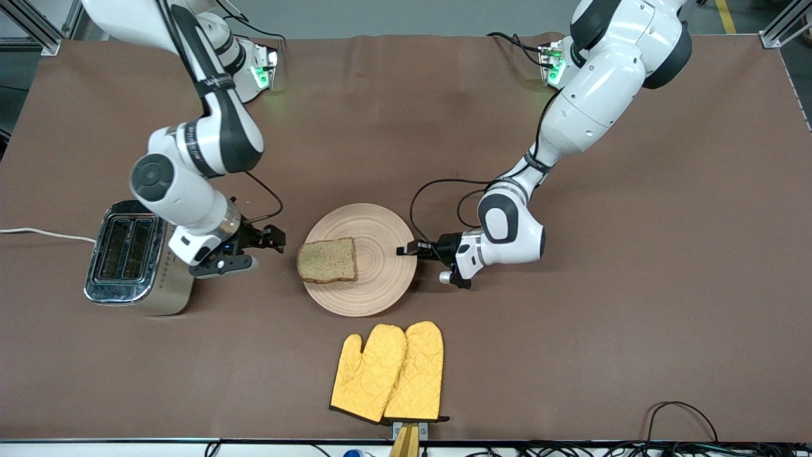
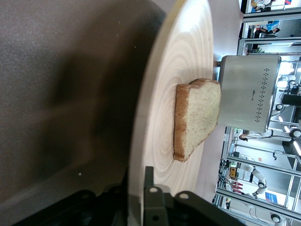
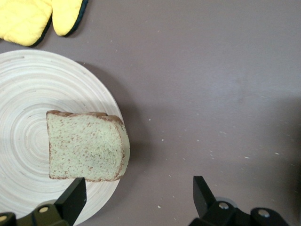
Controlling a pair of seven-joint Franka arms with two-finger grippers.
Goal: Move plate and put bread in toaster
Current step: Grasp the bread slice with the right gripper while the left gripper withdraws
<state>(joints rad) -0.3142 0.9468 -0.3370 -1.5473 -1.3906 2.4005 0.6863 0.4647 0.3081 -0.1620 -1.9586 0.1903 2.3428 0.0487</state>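
The round tan wooden plate (image 1: pixel 380 279) lies mid-table with the slice of brown speckled bread (image 1: pixel 327 260) on the part of it toward the right arm's end. My left gripper (image 1: pixel 406 249) is level with the table, its jaws closed on the plate's rim at the left arm's side. The left wrist view shows that rim (image 2: pixel 141 141) filling the gap in the left gripper (image 2: pixel 136 179), with the bread (image 2: pixel 197 117) and the toaster (image 2: pixel 249 94) farther along. My right gripper (image 1: pixel 271 238) hangs open between the toaster (image 1: pixel 127 254) and the plate. In its wrist view the right gripper (image 3: pixel 137 193) is empty beside the bread (image 3: pixel 87 147).
A pair of yellow oven mitts (image 1: pixel 388 371) lies nearer to the front camera than the plate, close to the table's edge. The toaster's white cord (image 1: pixel 44 233) runs off toward the right arm's end. The brown table cover (image 1: pixel 634 317) is bare toward the left arm's end.
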